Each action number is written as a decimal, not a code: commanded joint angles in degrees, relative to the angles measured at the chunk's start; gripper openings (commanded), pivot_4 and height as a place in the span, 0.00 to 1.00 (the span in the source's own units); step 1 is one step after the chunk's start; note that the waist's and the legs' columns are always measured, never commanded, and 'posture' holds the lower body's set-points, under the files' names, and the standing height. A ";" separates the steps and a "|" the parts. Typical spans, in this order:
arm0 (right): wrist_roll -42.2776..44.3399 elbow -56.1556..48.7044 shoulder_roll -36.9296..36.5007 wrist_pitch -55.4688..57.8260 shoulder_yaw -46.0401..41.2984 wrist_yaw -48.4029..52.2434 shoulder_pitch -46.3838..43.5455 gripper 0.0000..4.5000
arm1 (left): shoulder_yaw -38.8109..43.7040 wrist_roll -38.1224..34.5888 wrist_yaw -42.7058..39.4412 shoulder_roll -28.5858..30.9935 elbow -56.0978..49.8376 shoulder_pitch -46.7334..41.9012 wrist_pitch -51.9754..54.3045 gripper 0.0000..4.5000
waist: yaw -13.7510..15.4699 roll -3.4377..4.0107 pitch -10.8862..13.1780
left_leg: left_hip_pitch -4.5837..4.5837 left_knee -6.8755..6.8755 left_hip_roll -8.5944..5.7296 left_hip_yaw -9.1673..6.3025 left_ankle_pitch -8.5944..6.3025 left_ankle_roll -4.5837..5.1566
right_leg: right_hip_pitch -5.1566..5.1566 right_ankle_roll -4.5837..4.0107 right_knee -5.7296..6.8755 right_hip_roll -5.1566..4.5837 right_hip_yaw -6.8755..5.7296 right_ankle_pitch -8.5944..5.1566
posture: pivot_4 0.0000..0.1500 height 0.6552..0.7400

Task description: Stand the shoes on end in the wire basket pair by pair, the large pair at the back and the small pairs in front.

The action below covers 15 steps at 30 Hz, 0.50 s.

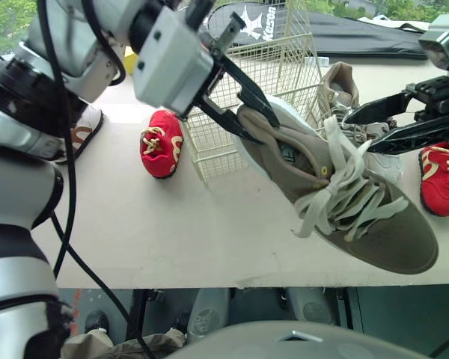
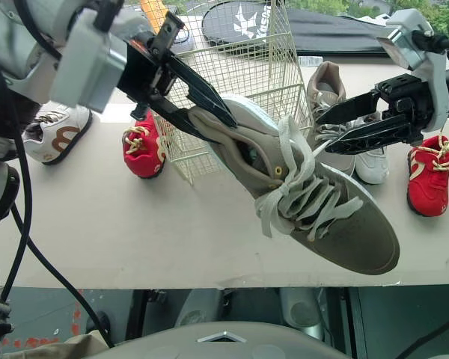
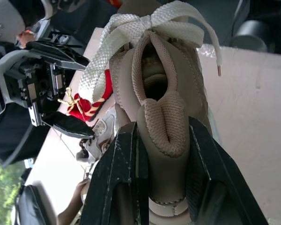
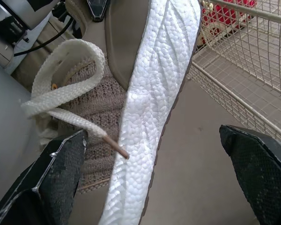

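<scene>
Fingers (image 3: 122, 178) of my left gripper (image 1: 259, 127) are clenched on the padded heel collar of a large taupe suede sneaker (image 1: 374, 224), one finger on each side of the heel. I hold the sneaker in the air over the pale table (image 1: 172, 232), heel up and toe slanting down toward the table's near edge, on my right. Its wide cream laces (image 1: 344, 187) are tied in a loose bow, with the ends dangling.

My right gripper (image 1: 357, 132) hovers beside the sneaker at lace height. Its black fingers (image 4: 255, 164) are spread wide apart and grasp nothing (part of the sneaker and one lace end lie in the gap between them).

Just behind the raised heel, a cream wire basket (image 1: 269, 67) stands on the table. A small red shoe (image 1: 161, 142) lies to its left and a white and brown sneaker (image 2: 56, 131) farther left. To the basket's right are the second taupe sneaker (image 2: 325, 86), a small white sneaker (image 2: 373, 164) and another red shoe (image 1: 441, 176). A black racket bag (image 1: 344, 34) lies along the back.
</scene>
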 commanded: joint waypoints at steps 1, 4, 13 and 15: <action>2.59 -1.29 -0.57 3.94 -0.59 2.89 -3.30 1.00 | 0.94 -0.05 -0.23 -0.18 1.77 -2.65 -5.15 0.16 | -0.02 0.00 0.00 | 0.00 0.00 0.00 0.00 0.00 0.00 | 0.00 0.00 0.00 -0.01 0.00 0.00 | 1.00 1.00; 3.51 -2.98 -1.92 4.85 0.70 2.89 -3.02 1.00 | 0.63 1.31 -0.23 -1.48 4.61 -3.48 -7.89 0.16 | 0.00 0.00 0.00 | 0.00 0.00 0.00 -0.03 0.00 0.00 | -0.01 0.00 0.01 0.00 -0.01 0.00 | 1.00 1.00; 2.13 -6.25 -0.89 7.17 0.49 1.43 -1.61 1.00 | 2.32 1.71 -0.23 -4.31 7.40 -3.67 -10.09 0.16 | -0.10 0.00 0.00 | -0.01 0.02 0.00 -0.05 0.00 0.01 | -0.02 0.01 0.02 -0.02 0.00 0.00 | 1.00 1.00; 1.61 -6.61 -0.40 7.40 -0.05 -0.27 -0.99 1.00 | 2.95 1.54 -0.23 -4.66 7.28 -3.42 -10.03 0.16 | -0.10 0.00 0.00 | -0.01 0.02 0.00 -0.05 0.00 0.01 | -0.02 0.01 0.02 -0.02 0.00 0.00 | 1.00 1.00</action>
